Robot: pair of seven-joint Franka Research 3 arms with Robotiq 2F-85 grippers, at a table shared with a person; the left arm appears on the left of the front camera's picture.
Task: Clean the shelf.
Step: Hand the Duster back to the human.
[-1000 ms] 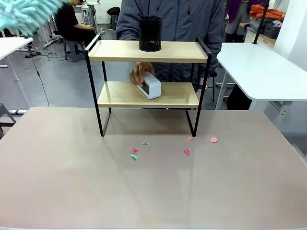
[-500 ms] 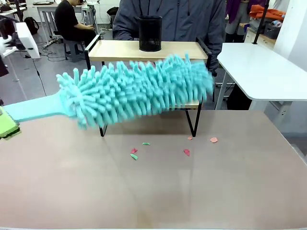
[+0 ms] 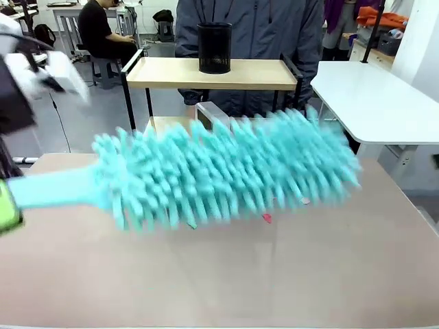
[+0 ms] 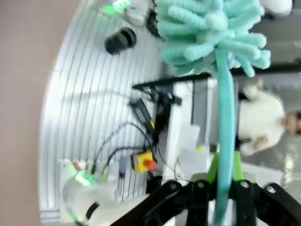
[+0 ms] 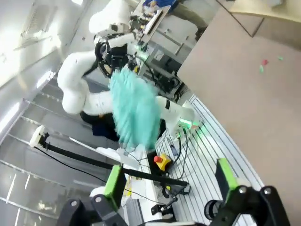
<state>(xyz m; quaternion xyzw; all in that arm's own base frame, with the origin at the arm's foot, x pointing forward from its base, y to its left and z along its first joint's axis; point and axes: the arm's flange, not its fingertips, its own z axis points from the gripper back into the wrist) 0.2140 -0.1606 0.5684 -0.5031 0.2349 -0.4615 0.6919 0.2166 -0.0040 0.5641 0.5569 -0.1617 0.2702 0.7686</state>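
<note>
The shelf (image 3: 212, 73) stands at the table's far side, with a black mesh cup (image 3: 215, 48) on its top board. A fluffy teal duster (image 3: 226, 171), blurred by motion, hangs across the front of the shelf and hides its lower board. My left gripper (image 3: 5, 205) at the left edge is shut on the duster's handle (image 3: 48, 188). In the left wrist view the gripper (image 4: 225, 172) clamps the handle and the duster head (image 4: 211, 33) is beyond it. My right gripper (image 5: 169, 181) is open with nothing in it. A corner of the shelf (image 5: 263, 7) shows at top right there.
A person stands behind the shelf; a white box-like device (image 3: 209, 113) stands on the shelf's lower board. Small paper scraps (image 3: 266, 218) lie on the brown table (image 3: 219, 274) below the duster. A white table (image 3: 374, 96) stands at the right.
The duster swung down from the upper left across the shelf front, then dropped lower and further right. The white device is still on the lower board.
</note>
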